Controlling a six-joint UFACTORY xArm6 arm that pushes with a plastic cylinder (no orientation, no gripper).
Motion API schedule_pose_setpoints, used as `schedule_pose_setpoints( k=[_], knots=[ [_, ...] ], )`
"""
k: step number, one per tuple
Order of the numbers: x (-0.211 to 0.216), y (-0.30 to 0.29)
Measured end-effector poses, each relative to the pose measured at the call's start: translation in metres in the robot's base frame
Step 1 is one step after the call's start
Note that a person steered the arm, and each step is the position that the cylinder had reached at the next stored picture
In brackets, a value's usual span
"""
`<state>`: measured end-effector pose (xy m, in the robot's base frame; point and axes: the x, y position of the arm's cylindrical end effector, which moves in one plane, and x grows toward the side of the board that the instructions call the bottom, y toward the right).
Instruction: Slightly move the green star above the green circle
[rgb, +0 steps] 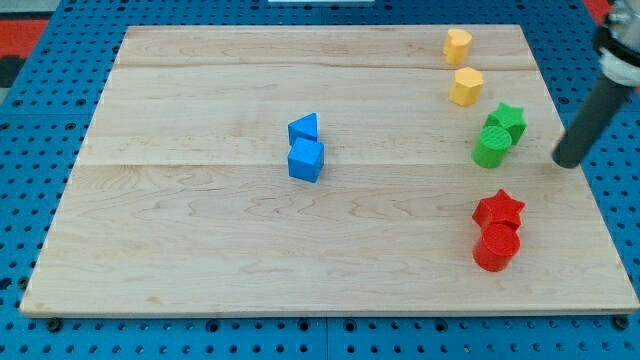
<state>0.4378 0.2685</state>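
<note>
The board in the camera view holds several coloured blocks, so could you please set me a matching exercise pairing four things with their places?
Things:
1. green star
2. blue cube
3. red star
4. my tip

Places:
A. near the board's middle, just below the blue triangular block
B. off the green blocks' right, touching none
C. touching the green circle, on its upper right
D. directly above the red cylinder, touching it

Pairs: 1-C, 2-A, 3-D, 4-B
</note>
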Motion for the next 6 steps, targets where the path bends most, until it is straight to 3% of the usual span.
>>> schedule_pose_setpoints(
  k=[1, 2, 6],
  knots=[
    [0.0, 0.0],
    [-0.03, -0.008],
    [-0.034, -0.026]
  ],
)
